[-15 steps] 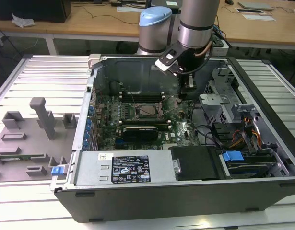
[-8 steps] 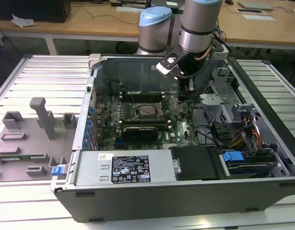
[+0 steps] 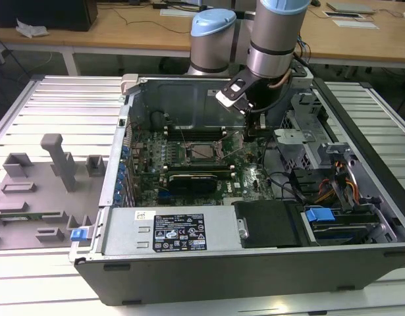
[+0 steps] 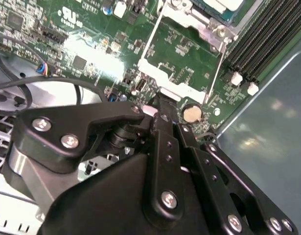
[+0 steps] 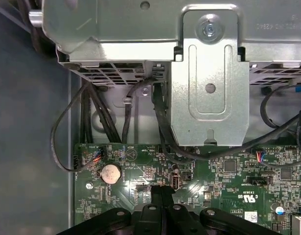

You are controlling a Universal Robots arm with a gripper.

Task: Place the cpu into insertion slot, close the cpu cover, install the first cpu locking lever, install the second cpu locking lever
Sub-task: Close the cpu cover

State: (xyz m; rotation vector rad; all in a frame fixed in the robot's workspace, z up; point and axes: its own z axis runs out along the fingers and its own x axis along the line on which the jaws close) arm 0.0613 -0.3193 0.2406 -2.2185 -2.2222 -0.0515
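Observation:
The cpu [image 3: 203,152] lies pale grey in the insertion slot [image 3: 191,153] in the middle of the green board; in the second wrist view the cpu [image 4: 224,4] shows in the insertion slot [image 4: 199,22]. The cpu cover [image 4: 175,89], a thin silver frame with the board visible through its window, stands swung open away from the slot. My gripper [image 3: 260,126] hangs just to the exterior view's right of the slot. Its black fingers [image 5: 155,196] are pressed together, and the gripper [image 4: 160,104] has its tip at the cover's free edge. I cannot tell whether it touches.
A grey drive cage [image 5: 209,73] with black cables [image 5: 162,132] stands beyond the board's edge near a coin battery [image 5: 110,174]. Long black memory slots [image 4: 267,39] run beside the socket. The case wall [image 3: 189,99] and the power supply [image 3: 169,230] bound the board.

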